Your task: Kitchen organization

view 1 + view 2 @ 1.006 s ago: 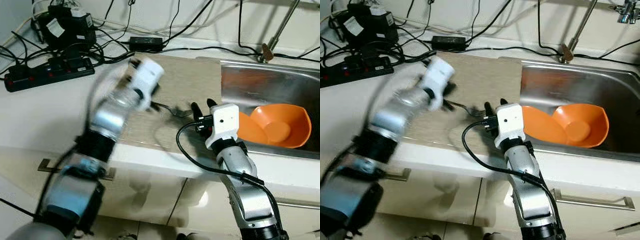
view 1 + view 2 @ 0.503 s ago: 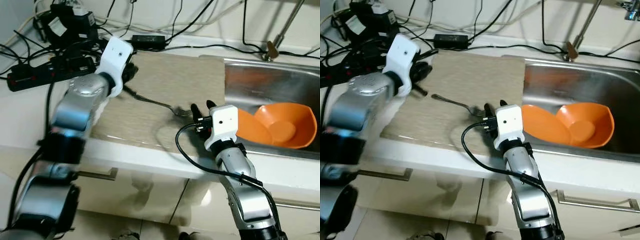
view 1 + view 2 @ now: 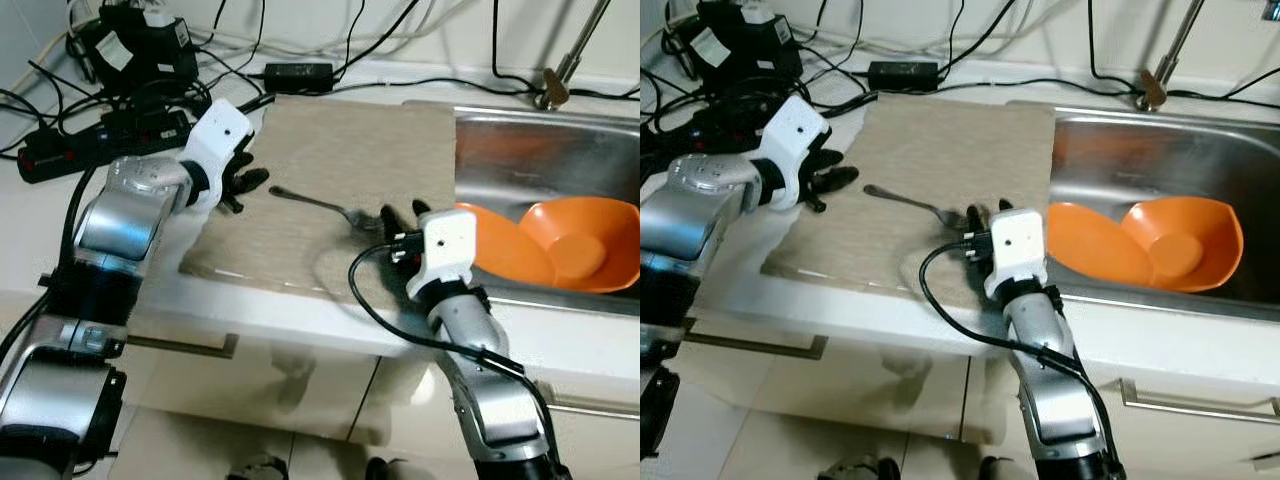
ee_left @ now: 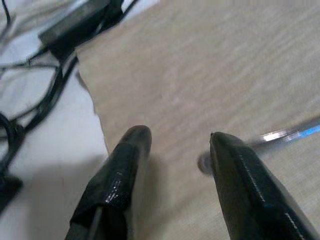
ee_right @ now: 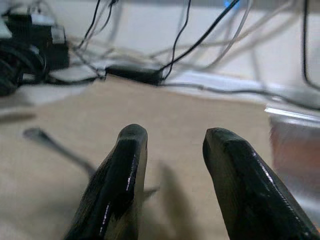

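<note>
Left eye view shows the fork lying flat on the beige mat, handle end toward the robot's left, tines toward the right near the mat's front edge; nothing grips it; the left gripper sits just beside the handle end, at the mat's left border, its fingers spread apart and empty; the right gripper stands just beside the tine end, fingers likewise apart and holding nothing, its white wrist block close to the counter edge.

Left wrist view gives what the head views cannot: the fork's handle tip lies just beside one black finger, blurred, showing in the gap between the two fingers; whether the finger touches the metal I cannot tell; a black adapter and cables show beyond the mat's corner.

Right wrist view shows the fork running in from one side behind a finger, its tine end showing in the gap, and the steel sink wall on the other side.

Further out in the head views: the mat butts against the sink; two orange bowls rest in the basin, overlapping; a tap rises behind; a black power strip and tangled cables crowd the white counter to the left.
</note>
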Motion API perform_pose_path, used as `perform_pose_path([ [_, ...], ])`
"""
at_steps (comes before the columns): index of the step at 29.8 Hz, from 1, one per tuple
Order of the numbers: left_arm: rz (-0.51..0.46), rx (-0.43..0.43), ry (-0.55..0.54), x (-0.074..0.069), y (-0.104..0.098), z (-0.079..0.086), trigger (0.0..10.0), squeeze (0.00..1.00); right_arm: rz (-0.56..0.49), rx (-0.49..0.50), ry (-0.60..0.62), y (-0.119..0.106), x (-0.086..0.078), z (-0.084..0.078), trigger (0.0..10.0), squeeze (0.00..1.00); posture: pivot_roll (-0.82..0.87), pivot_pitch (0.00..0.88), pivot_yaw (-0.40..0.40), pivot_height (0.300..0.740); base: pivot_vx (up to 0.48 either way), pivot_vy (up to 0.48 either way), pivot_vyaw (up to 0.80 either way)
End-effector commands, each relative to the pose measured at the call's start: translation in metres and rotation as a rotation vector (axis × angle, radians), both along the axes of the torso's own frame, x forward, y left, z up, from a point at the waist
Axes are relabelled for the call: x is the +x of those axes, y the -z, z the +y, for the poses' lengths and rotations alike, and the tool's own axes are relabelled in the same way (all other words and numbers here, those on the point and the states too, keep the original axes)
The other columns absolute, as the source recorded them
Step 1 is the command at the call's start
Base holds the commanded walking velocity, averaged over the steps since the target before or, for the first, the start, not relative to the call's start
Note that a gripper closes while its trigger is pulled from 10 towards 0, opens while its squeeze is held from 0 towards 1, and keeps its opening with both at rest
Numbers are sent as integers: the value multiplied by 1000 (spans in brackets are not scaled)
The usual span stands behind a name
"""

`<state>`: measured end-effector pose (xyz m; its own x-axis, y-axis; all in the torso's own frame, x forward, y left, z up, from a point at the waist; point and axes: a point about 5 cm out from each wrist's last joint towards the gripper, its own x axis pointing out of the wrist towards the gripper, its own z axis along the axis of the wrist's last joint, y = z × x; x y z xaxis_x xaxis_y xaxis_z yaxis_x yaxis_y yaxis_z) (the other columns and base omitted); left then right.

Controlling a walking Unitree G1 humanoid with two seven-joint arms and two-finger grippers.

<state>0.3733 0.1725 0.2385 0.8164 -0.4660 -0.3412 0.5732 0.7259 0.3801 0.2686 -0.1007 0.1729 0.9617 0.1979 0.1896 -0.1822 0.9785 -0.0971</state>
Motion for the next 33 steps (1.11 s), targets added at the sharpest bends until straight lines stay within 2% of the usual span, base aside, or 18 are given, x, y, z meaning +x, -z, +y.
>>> perform_pose_path([
  [1,-11,30,34,3,-2,-4,10000,1000,-11,2,10,-6,0,-2,10000,0,1,47,62,732,0,0,0],
  [2,-9,19,49,6,-2,-7,10000,0,-17,1,14,-8,-1,-3,10000,0,-6,44,66,732,0,0,0],
  [6,-21,4,90,12,-4,-13,10000,0,-30,0,25,-11,-2,-3,10000,0,-18,44,80,732,0,0,0],
  [8,-25,-47,230,14,-10,-25,10000,0,-36,7,38,-14,-5,-3,10000,0,-26,47,97,732,0,0,0],
  [12,16,-57,387,12,-12,-32,10000,0,-34,16,49,-16,-8,-1,10000,0,-36,56,119,732,0,0,0],
  [17,58,8,518,9,-10,-37,10000,0,-27,28,72,-15,-13,-1,10000,0,-46,66,138,732,0,0,0],
  [22,89,73,590,8,-7,-35,10000,0,-22,33,84,-15,-15,0,10000,0,-48,78,150,732,0,0,0],
  [33,140,158,587,13,5,-29,10000,0,-14,38,91,-14,-18,1,10000,0,-50,93,155,732,0,0,0],
])
